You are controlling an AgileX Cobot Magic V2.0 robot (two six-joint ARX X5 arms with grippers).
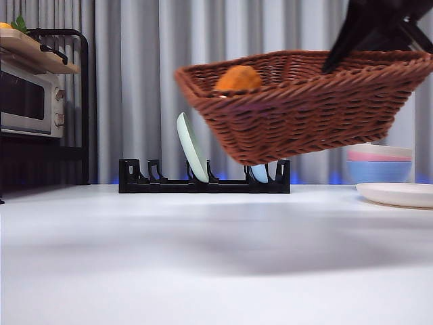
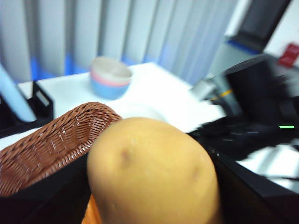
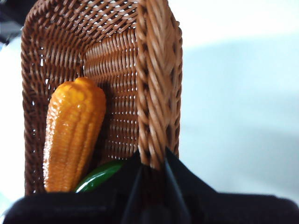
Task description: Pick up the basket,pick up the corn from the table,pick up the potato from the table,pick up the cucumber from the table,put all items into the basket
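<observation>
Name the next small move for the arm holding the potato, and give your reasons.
Probably carry the potato over the basket and release it. The left tool grips the potato beside the basket's rim, the right tool holds the basket off the table, and the corn and cucumber already lie inside.

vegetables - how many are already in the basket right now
2: the corn lies along the floor of the basket, and the cucumber pokes out beside its lower end. The potato is not in yet; the left gripper holds it. More could be hidden.
</observation>
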